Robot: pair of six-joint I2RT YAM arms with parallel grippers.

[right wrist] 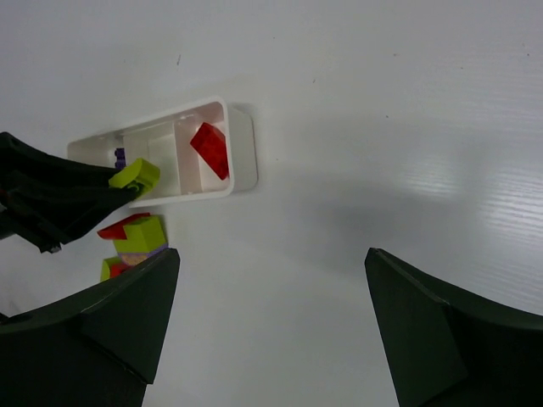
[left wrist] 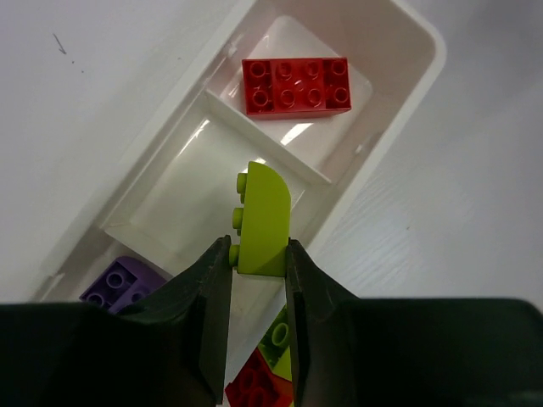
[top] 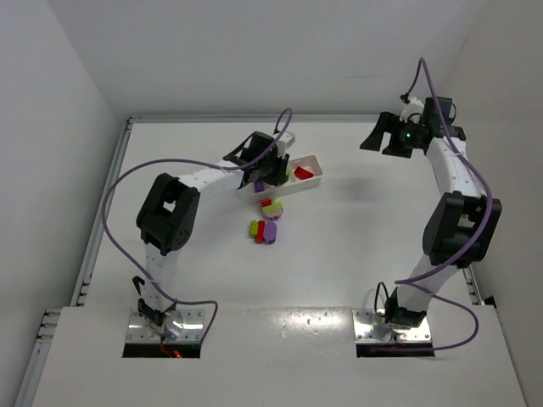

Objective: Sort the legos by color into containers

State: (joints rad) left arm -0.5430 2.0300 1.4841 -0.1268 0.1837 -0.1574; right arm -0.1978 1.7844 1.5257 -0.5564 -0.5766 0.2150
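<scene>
Tightly in left gripper [left wrist: 257,251], yellow-green lego [left wrist: 264,219], over tray [left wrist: 192,200]

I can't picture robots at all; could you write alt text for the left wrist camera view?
The left end effector grips a yellow-green lego over the middle compartment of a white tray. A red lego lies in the far compartment and a purple lego in the near one.

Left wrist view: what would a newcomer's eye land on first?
The yellow-green brick pinched in the left gripper, over the middle compartment of the white tray. A red brick lies in one end compartment, a purple brick in the other. The right gripper hangs open, away from the tray.
</scene>
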